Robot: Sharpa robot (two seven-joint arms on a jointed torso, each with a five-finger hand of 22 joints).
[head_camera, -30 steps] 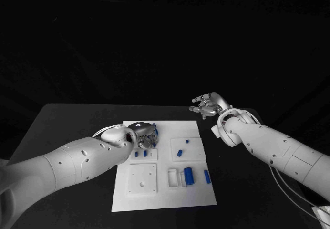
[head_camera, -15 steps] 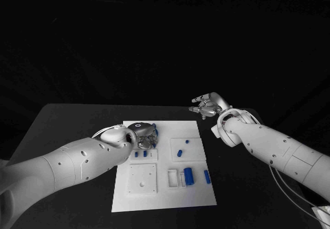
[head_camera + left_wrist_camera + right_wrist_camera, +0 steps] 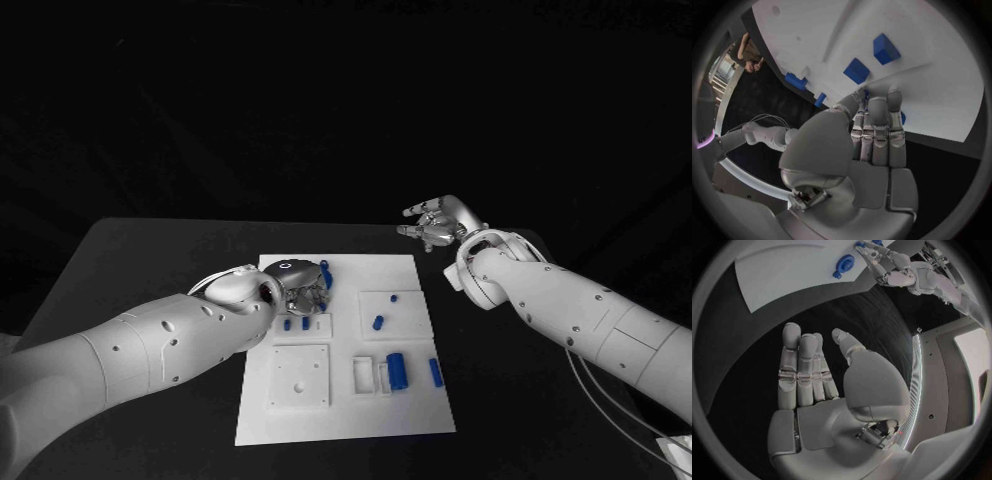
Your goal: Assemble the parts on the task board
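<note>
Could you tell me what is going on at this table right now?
The robot is assembling small blue parts on the white task board. Its left hand is down at the board's far end, fingers reaching to a blue part there; whether it grips that part is unclear. The right hand hovers open above the black table, off the board's far right corner, holding nothing. Other blue parts lie further down the board.
</note>
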